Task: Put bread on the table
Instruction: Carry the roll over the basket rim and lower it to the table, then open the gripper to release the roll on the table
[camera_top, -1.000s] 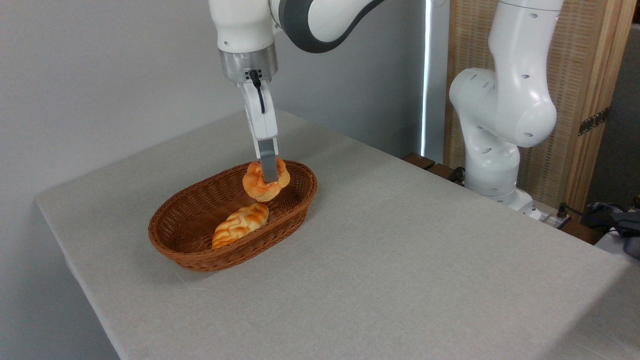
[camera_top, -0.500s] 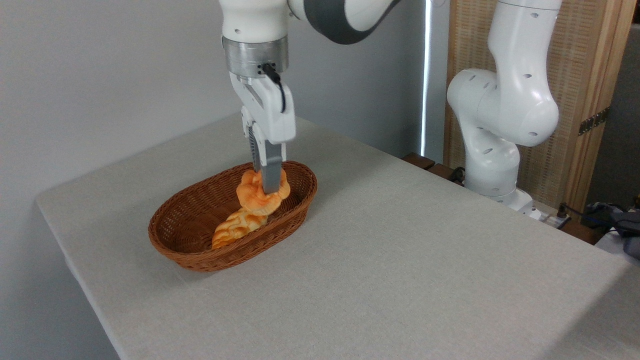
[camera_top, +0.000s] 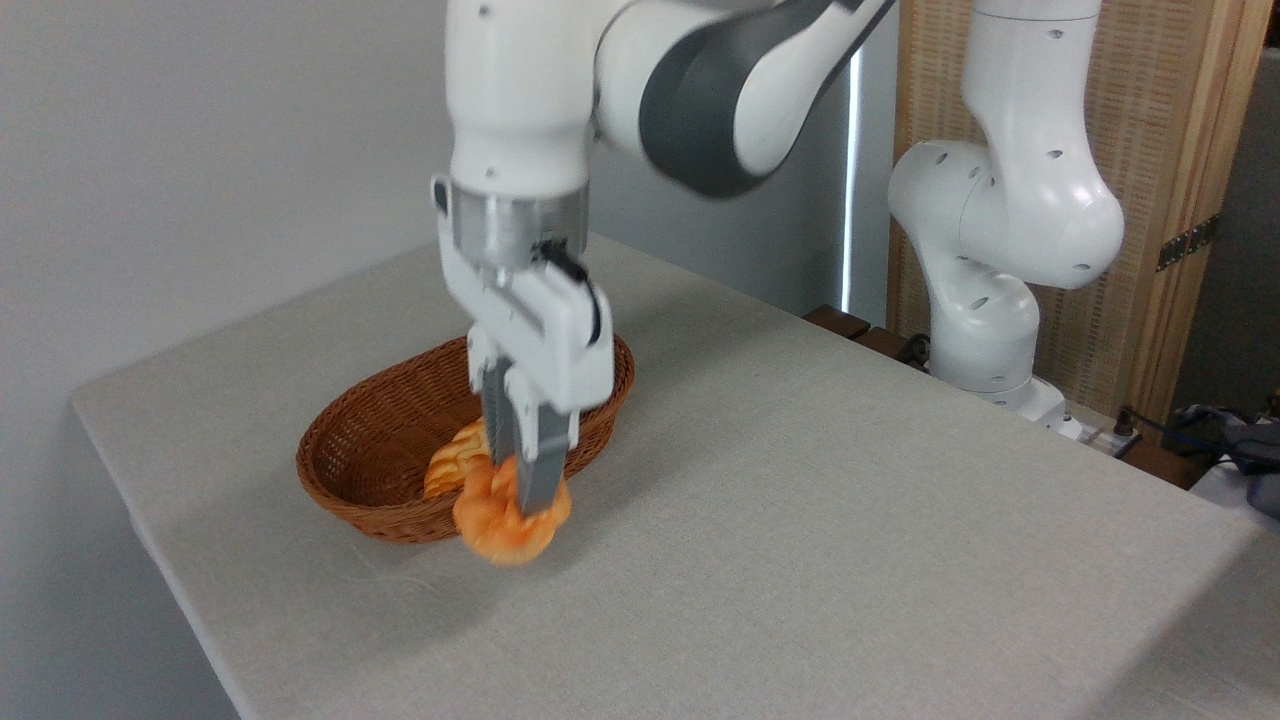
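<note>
Nearest the camera lay the bare cloth of the tabletop, a plain light grey-beige surface running from the front edge up toward the far wall. A little further in, left of centre, the bread hung in the air: a small, round, knotted bun with a glossy deep orange crust, its outline slightly blurred. It sat in front of the near rim of the basket, at about 5 o'clock from the basket's middle, and it looked clear of the cloth, though whether its underside touched the tabletop could not be told. The gripper pointed straight down and had the bun pinched between its two grey fingers, which stood close together with the top of the bun between them. Behind the bun stood the brown oval wicker basket, resting on the cloth. Inside it, just at 11 o'clock from the bun, a paler braided loaf showed in part, the rest hidden by the gripper. Above, the white and grey arm reached in from the upper right. Farthest back, at 2 o'clock, the arm's white base column rose beyond the table's far edge, before a wooden screen.
</note>
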